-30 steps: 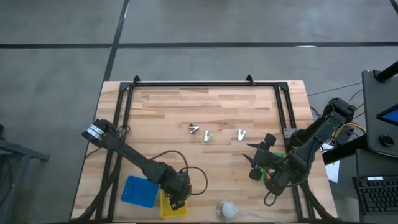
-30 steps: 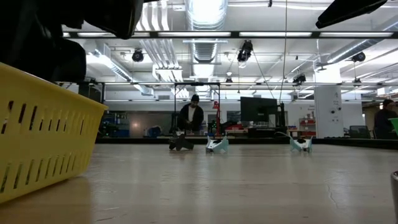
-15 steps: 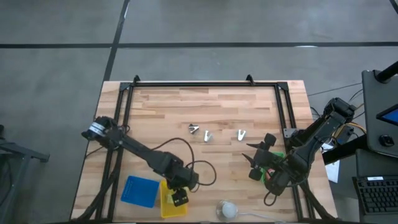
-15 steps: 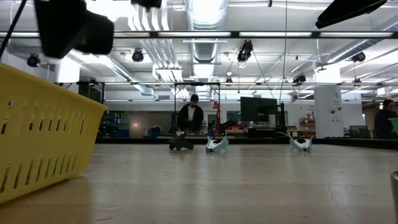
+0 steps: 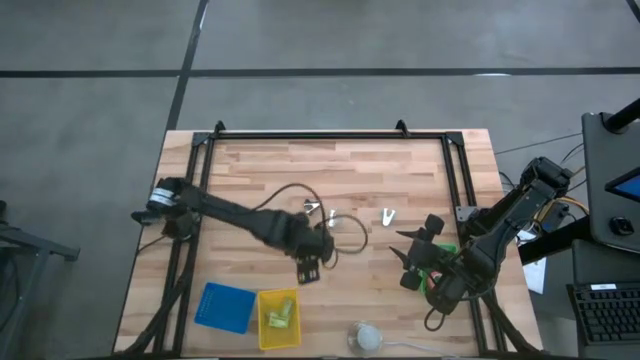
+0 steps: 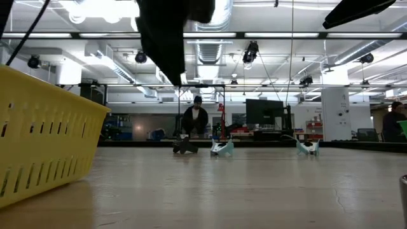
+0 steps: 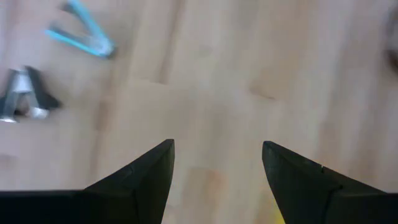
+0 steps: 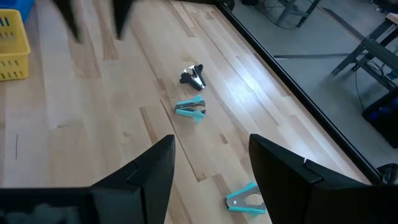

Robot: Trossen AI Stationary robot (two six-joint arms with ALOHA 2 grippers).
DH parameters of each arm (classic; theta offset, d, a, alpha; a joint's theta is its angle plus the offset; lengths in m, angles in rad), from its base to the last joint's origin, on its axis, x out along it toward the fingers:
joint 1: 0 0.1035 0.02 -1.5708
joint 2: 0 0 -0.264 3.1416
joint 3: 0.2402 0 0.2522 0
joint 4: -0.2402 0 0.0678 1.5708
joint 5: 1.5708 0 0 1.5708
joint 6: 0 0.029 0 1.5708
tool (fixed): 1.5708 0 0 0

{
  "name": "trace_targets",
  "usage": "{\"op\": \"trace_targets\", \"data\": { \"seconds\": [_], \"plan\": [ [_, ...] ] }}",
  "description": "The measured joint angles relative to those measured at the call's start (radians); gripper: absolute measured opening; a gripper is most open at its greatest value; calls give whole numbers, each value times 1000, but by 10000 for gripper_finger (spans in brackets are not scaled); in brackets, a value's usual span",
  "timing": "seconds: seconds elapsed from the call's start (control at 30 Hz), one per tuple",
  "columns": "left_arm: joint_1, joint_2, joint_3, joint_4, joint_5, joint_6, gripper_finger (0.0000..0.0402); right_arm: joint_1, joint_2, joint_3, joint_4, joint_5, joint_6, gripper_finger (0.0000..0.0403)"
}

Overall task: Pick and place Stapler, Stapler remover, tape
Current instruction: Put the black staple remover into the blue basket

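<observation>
Three staple removers mid-desk: dark one (image 8: 193,76), teal one (image 8: 191,107), teal one (image 8: 244,199) | left jaws (image 5: 309,268) open, empty, just short of them (above bare wood) | right jaws (image 5: 417,258) open, empty, desk's right edge | yellow basket (image 5: 262,335) near front edge

Through the right wrist camera you see the right pincer (image 8: 208,180) with its two dark fingers spread apart above the wooden table (image 8: 112,137). Three staple removers lie ahead: a black one (image 8: 193,76), a blue one (image 8: 191,108) just beside it, and another blue one (image 8: 245,200) nearer. A yellow basket (image 8: 13,55) sits far off.
</observation>
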Motion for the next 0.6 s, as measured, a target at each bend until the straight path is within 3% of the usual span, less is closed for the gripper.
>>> {"op": "trace_targets", "data": {
  "seconds": [0.3,0.6],
  "plan": [
    [171,4,-120,119,-14,163,246,0,0,-6,1,0,3,201],
    [289,5,-213,302,-48,189,245,0,0,-10,5,-1,2,201]
  ]
}}
